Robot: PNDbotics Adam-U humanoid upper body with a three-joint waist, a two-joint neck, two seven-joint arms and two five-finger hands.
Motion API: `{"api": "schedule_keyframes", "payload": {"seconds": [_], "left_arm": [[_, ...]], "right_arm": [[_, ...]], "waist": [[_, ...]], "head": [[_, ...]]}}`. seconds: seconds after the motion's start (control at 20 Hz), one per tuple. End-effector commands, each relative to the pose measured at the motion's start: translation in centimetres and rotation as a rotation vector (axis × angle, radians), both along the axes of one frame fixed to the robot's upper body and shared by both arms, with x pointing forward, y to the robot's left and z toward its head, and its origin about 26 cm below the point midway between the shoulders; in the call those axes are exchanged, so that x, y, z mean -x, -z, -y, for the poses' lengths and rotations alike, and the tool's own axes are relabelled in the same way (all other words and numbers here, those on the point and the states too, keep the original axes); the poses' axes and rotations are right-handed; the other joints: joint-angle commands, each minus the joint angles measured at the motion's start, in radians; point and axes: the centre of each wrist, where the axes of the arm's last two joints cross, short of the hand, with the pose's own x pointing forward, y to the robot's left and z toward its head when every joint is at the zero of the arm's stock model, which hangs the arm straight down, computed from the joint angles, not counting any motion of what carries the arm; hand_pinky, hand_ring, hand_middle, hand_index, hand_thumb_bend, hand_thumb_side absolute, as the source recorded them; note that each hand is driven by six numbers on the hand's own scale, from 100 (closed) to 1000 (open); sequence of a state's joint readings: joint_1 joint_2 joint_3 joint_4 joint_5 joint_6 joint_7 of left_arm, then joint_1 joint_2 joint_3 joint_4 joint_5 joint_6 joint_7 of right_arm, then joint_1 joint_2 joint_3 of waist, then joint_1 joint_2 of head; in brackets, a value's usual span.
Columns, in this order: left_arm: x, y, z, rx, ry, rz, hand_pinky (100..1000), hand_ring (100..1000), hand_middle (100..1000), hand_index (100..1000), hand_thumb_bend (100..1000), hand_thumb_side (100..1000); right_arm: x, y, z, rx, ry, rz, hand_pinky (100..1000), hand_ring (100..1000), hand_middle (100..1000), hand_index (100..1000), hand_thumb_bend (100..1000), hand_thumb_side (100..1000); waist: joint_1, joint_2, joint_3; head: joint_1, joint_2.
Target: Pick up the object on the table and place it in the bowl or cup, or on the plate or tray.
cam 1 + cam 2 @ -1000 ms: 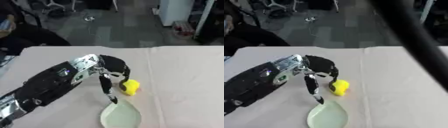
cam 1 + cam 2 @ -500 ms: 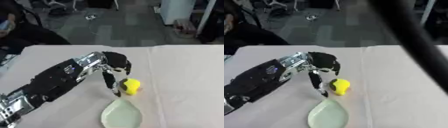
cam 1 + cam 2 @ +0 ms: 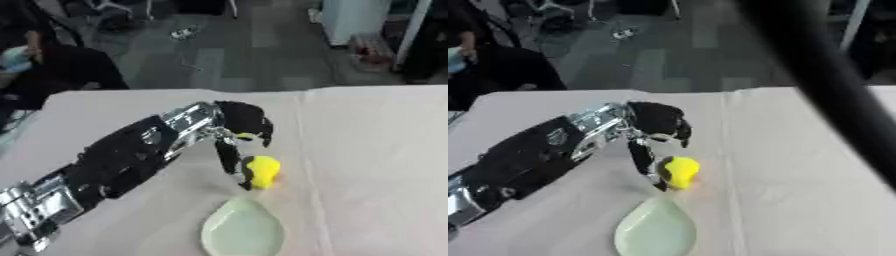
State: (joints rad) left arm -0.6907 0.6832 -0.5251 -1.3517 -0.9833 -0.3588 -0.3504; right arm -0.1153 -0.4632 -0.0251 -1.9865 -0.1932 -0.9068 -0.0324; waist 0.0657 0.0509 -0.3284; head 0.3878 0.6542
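Observation:
A small yellow object (image 3: 262,170) sits on the white table, just above the pale green leaf-shaped plate (image 3: 243,231). My left hand (image 3: 240,124) reaches in from the lower left and hovers right over the yellow object. Its thumb (image 3: 229,159) points down along the object's left side and the fingers (image 3: 262,134) curl above it, apart from it. My right hand does not show; a dark blurred bar (image 3: 833,85) crosses the right eye view.
The table (image 3: 376,150) is covered in a white cloth with a seam running down its right half. Beyond the far edge lies grey floor, with a seated person (image 3: 44,65) at the far left.
My left hand has moved up and to the right, from beside the plate's tip to over the yellow object. The yellow object and plate have stayed put.

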Motion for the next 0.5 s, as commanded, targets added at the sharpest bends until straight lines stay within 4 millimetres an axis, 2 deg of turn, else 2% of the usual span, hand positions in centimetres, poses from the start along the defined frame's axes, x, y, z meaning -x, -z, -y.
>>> {"api": "schedule_keyframes", "payload": {"seconds": [0.05,0.5], "left_arm": [[-0.26,-0.92,-0.16,-0.005,0.001,0.022,957,806,788,785,629,720],[-0.63,0.04,-0.5,-0.018,-0.025,0.015,956,805,788,787,632,716]], "right_arm": [[-0.04,-1.27,0.38,0.019,-0.011,0.032,197,383,421,329,105,848],[-0.22,-1.94,0.61,0.01,-0.032,0.047,199,383,421,335,100,840]], "waist": [[-0.003,-0.005,-0.003],[0.001,0.004,-0.013]], "head": [[0.019,-0.008],[0.028,-0.016]]}}
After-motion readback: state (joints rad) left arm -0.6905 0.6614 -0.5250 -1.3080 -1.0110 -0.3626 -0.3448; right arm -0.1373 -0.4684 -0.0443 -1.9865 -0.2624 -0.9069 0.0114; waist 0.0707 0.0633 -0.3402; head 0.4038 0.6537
